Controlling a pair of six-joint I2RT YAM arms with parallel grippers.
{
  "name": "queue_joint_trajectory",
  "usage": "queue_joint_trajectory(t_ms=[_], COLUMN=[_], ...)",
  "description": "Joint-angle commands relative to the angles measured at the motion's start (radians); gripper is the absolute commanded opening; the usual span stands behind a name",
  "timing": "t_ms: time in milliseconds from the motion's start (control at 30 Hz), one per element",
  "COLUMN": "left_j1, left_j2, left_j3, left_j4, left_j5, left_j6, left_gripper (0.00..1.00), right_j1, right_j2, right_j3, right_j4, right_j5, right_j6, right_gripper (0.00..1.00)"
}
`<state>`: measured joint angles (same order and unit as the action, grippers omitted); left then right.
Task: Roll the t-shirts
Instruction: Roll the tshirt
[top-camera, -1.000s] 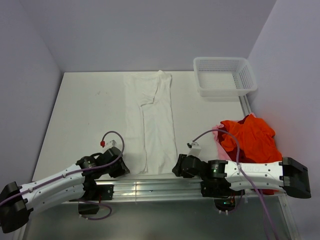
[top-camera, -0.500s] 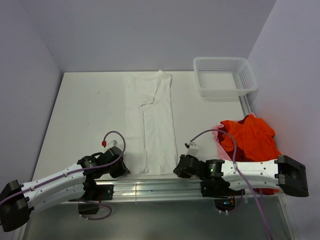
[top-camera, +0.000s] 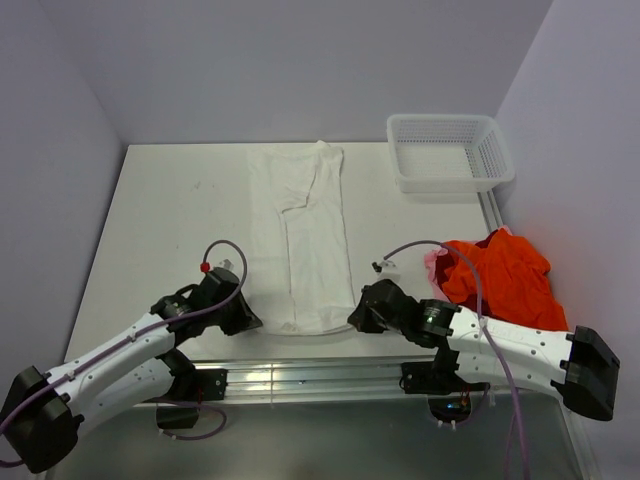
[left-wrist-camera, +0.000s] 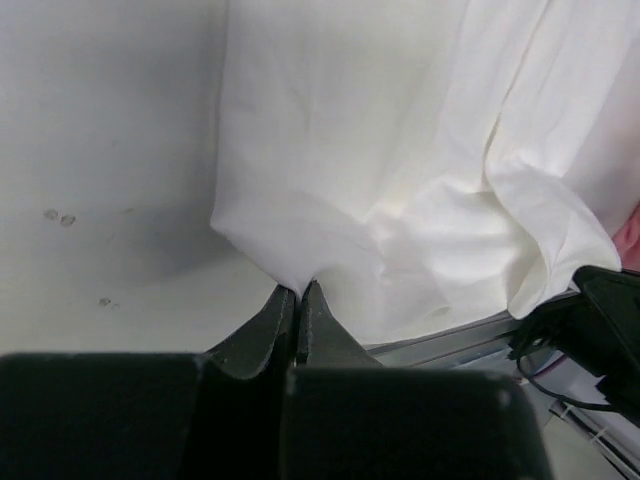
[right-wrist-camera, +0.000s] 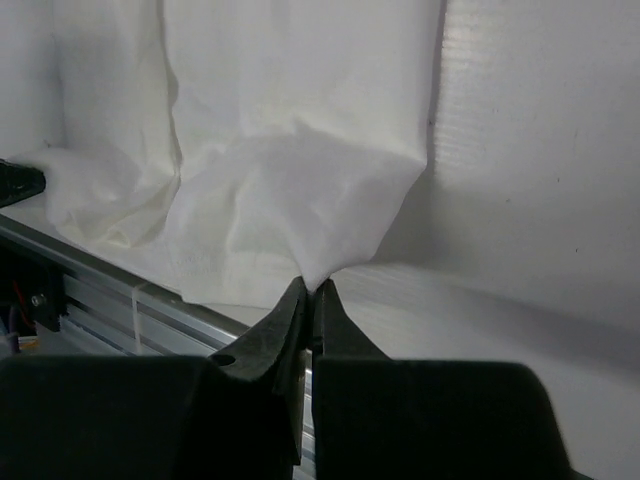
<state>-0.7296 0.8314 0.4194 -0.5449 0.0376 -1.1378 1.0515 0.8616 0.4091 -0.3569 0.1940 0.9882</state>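
White desk (top-camera: 170, 220) carries the white t-shirt (top-camera: 310, 240) lengthwise at its middle; left claw (left-wrist-camera: 298, 290) and right claw (right-wrist-camera: 309, 284) each clamp a near hem corner; best lift both evenly, hem taut, rolling away.

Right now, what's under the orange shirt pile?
A bit of pink cloth peeks out at the edge of the orange shirt pile. Anything else beneath is covered.

White t-shirt (top-camera: 300, 240) folded long — orange t-shirts (top-camera: 505, 280) heaped.
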Motion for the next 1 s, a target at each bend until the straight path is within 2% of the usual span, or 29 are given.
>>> queue_joint_trajectory(t_ms=[0, 167, 533, 667, 967], left_j1=[0.061, 0.102, 0.234, 0.283, 0.302], left_j2=[0.021, 0.070, 0.195, 0.251, 0.345], left_j3=[0.081, 0.174, 0.312, 0.346, 0.400], left_j4=[0.016, -0.023, -0.043, -0.021, 0.031], left_j5=[0.062, 0.070, 0.035, 0.041, 0.062], left_j6=[0.087, 0.140, 0.251, 0.288, 0.339], left_gripper=[0.00, 0.00, 0.00, 0.00, 0.00], right_j1=[-0.060, -0.137, -0.321, -0.358, -0.393], right_j2=[0.010, 0.045, 0.227, 0.296, 0.405], right_j3=[0.074, 0.131, 0.253, 0.307, 0.419], right_j4=[-0.019, -0.007, 0.049, 0.053, 0.039], right_j5=[-0.050, -0.114, -0.229, -0.263, -0.297], right_j6=[-0.097, -0.174, -0.307, -0.342, -0.407], right_gripper=[0.00, 0.00, 0.00, 0.00, 0.00])
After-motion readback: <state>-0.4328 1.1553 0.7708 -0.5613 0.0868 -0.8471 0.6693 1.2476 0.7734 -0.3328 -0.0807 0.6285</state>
